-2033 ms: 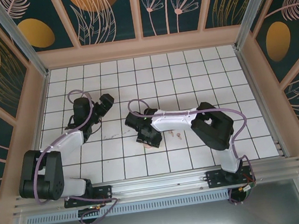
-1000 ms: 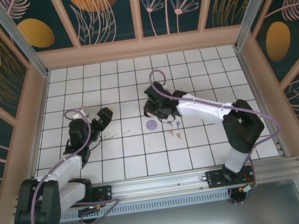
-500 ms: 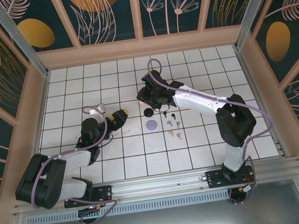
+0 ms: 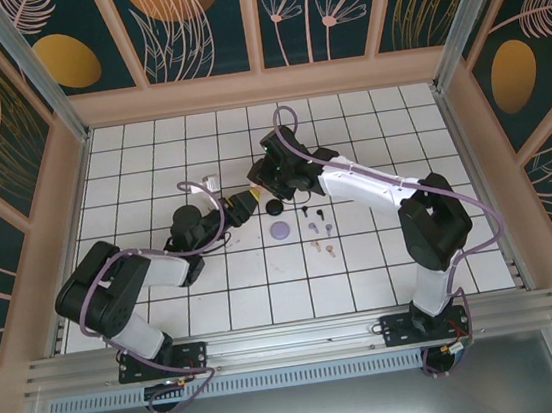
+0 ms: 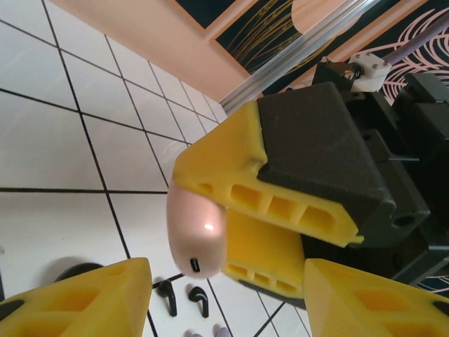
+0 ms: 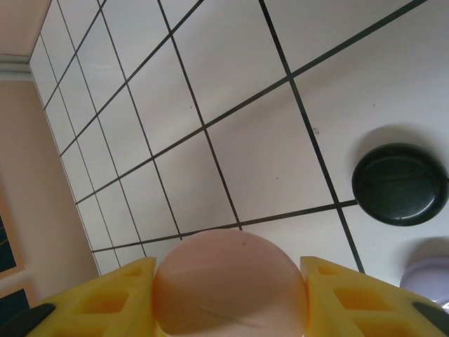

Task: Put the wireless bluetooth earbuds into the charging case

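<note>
White gridded worktop (image 4: 148, 152), teal floral walls (image 4: 203, 24). The right end effector (image 6: 231, 302) clamps a pink case (image 5: 196, 228); the left end effector (image 4: 240, 207) stands open.

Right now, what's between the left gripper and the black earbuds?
The black case, seen in the top view between the left gripper and the black earbuds.

No legible text, label, brand, number or sign. The pink case (image 5: 196, 228), the dark case (image 6: 400, 184), the white tiled table (image 4: 365, 276) and the painted wall panels (image 4: 200, 34) carry no lettering. The panels bear plant motifs and large ovals.
</note>
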Available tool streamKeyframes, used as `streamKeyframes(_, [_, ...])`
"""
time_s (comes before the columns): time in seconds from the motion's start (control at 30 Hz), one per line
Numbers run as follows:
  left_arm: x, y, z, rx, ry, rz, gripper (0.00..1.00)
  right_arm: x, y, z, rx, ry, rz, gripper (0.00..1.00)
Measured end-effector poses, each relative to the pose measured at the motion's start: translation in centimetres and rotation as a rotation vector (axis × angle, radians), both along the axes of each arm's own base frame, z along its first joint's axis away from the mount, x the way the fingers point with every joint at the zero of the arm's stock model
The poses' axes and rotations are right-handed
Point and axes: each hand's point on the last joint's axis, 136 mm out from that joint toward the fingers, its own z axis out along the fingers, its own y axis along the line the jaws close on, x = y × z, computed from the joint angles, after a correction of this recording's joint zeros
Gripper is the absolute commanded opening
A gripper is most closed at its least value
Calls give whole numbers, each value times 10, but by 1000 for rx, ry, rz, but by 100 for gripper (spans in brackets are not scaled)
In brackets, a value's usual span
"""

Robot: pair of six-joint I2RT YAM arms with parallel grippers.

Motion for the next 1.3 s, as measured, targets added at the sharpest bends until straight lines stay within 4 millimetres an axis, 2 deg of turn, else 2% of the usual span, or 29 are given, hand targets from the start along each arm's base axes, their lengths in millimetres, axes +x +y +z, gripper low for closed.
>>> streamKeyframes(0.27, [5, -6, 1, -16, -13, -4, 49, 0, 1, 1, 9, 1, 1, 43])
streamKeyframes(0.6, [8, -11, -3, -21, -9, 0, 46, 0, 5, 4, 27, -2, 7, 43])
streamKeyframes(1.0, [12, -14, -4, -25, -5, 13, 33, -4, 3, 8, 43, -8, 15, 43])
streamKeyframes(1.3, [12, -15, -5, -29, 2, 17, 17, -4, 2, 10, 54, -12, 5, 45])
